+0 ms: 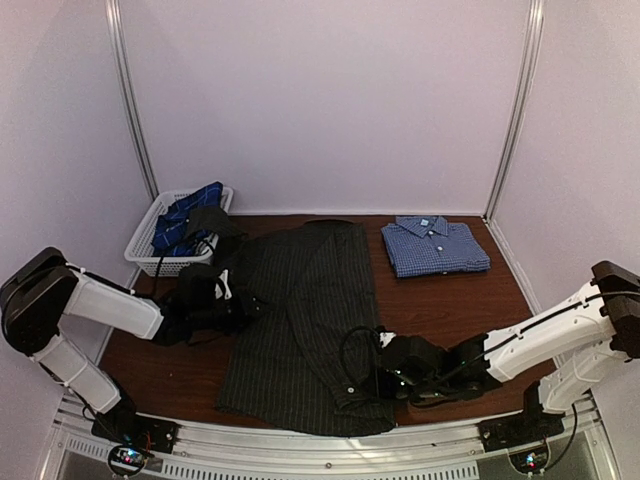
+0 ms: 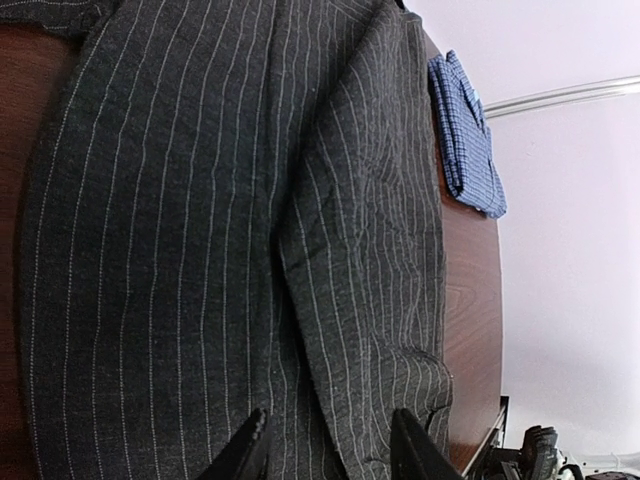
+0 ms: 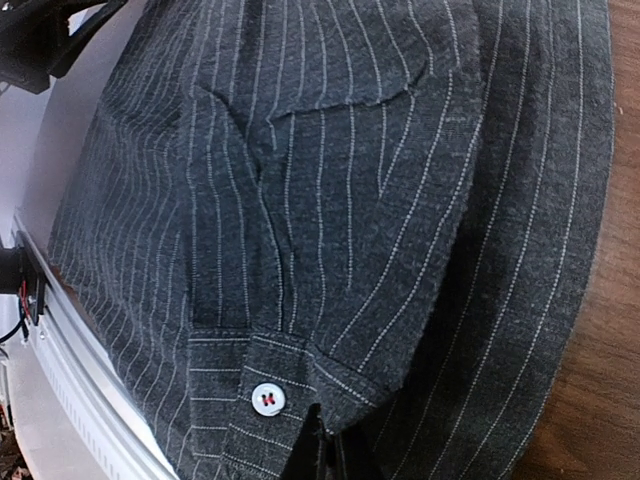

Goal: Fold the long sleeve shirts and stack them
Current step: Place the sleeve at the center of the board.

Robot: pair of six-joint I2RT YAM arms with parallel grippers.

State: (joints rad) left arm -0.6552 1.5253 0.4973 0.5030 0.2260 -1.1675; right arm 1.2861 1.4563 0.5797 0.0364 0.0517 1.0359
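**Right gripper pinches the cuff, left gripper apart at the shirt's edge**

The pinstripe shirt [image 1: 300, 320] lies spread down the middle of the table [image 1: 500, 290], collar toward the top of the overhead view and hem at the bottom edge. One sleeve is folded across its lower right. There the right gripper [image 1: 385, 378] has its jaws together on the cuff [image 3: 268, 398].

The left gripper [image 2: 328, 452] sits at the shirt's left edge, fingers apart, striped cloth showing between them. Whether they touch the cloth cannot be told.

The check shirt [image 1: 435, 245] lies folded at the upper right, apart from the pinstripe shirt. The plaid shirt [image 1: 185, 222] is bunched in the basket [image 1: 140, 250] at the upper left.
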